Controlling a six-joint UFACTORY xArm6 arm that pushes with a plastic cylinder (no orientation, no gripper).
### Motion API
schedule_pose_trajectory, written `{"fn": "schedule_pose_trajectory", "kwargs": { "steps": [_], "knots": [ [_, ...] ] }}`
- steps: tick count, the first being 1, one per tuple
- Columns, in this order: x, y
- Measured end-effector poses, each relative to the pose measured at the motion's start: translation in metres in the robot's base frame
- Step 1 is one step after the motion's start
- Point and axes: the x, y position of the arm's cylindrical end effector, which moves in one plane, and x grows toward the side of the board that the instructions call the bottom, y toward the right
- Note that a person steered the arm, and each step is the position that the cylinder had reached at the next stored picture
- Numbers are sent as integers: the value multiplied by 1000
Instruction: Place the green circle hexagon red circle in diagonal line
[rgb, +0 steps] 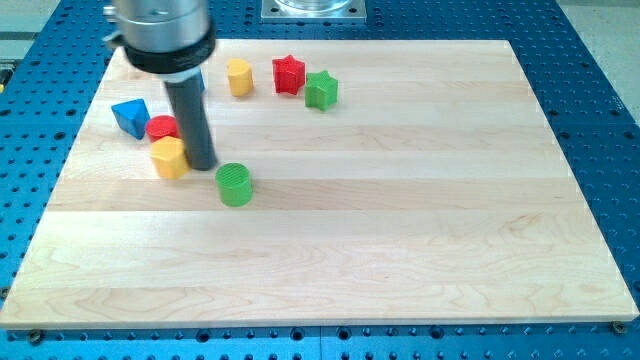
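The green circle (236, 185) lies left of the board's middle. The yellow hexagon (169, 157) lies to its left, and the red circle (162, 128) touches the hexagon's upper edge. My tip (202, 165) stands between the hexagon and the green circle, right beside the hexagon's right side and a short gap up-left of the green circle. The rod hides part of the red circle's right side.
A blue triangle-like block (130, 117) lies left of the red circle. A second yellow block (239, 77), a red star (289, 75) and a green star (321, 90) sit near the view's top. A blue block (200, 80) shows partly behind the rod. The wooden board (400, 220) lies on a blue perforated table.
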Motion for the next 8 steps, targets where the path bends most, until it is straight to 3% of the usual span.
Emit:
{"fn": "schedule_pose_trajectory", "kwargs": {
  "steps": [1,5,6,8],
  "knots": [
    [-21,-1],
    [-52,-110],
    [-57,-80],
    [43,-124]
  ]
}}
